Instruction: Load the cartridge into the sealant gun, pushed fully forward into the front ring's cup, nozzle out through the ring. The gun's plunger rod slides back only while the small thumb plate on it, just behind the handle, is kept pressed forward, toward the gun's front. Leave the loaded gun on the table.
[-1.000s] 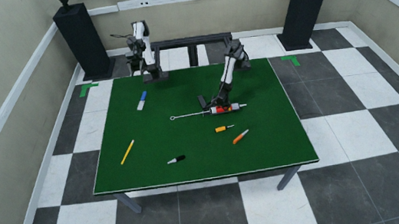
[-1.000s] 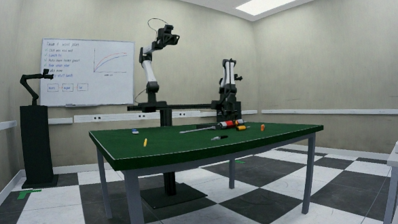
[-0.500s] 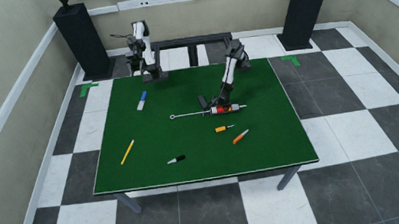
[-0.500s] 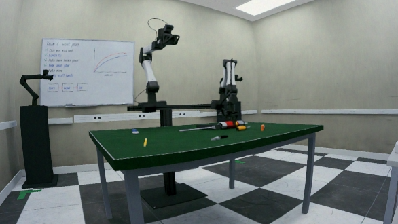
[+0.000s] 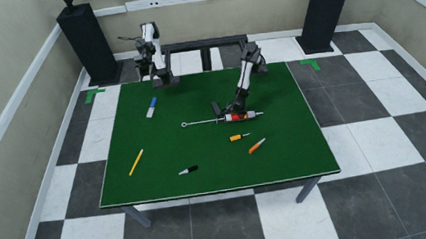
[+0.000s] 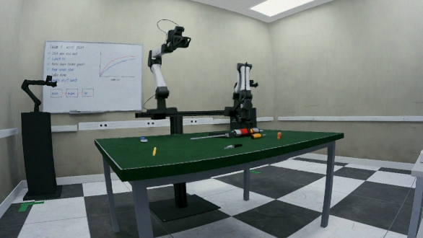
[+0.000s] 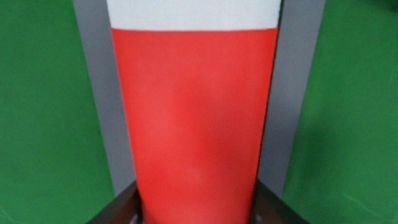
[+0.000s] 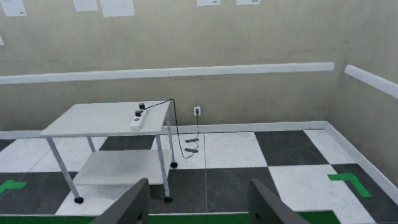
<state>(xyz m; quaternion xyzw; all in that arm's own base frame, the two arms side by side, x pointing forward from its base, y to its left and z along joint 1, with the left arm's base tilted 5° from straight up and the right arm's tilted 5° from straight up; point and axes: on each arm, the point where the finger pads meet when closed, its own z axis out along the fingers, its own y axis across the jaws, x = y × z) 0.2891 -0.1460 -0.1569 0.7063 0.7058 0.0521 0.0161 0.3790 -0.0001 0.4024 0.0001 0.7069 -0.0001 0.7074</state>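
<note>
A red and white cartridge (image 5: 235,116) (image 6: 242,132) (image 7: 195,100) lies along the grey cradle of the sealant gun (image 5: 215,109) (image 7: 295,100), on a green-topped table (image 5: 172,151) (image 6: 180,162). Its nozzle (image 5: 260,113) points away from the long plunger rod (image 5: 200,122) (image 6: 209,137), which reaches far out behind the handle. Whether the cartridge is fully seated in the front ring's cup cannot be told.

The left gripper (image 5: 240,110) (image 6: 245,126) (image 7: 196,187) is closed around the cartridge, its fingers about half apart across the red body. Pushed forward out of line, the nozzle could catch on the ring; released too soon, the cartridge could sit short of the cup. Pushing against a snag could drag the whole gun along the table.

The right gripper (image 5: 146,76) (image 6: 185,42) (image 8: 198,188) hangs raised, about half open and empty, away from the gun.

Nearer the viewer lie a yellow-handled screwdriver (image 5: 236,137) (image 6: 256,135) and an orange-handled tool (image 5: 257,146) (image 6: 279,135); a bumped gun might knock the screwdriver.
</note>
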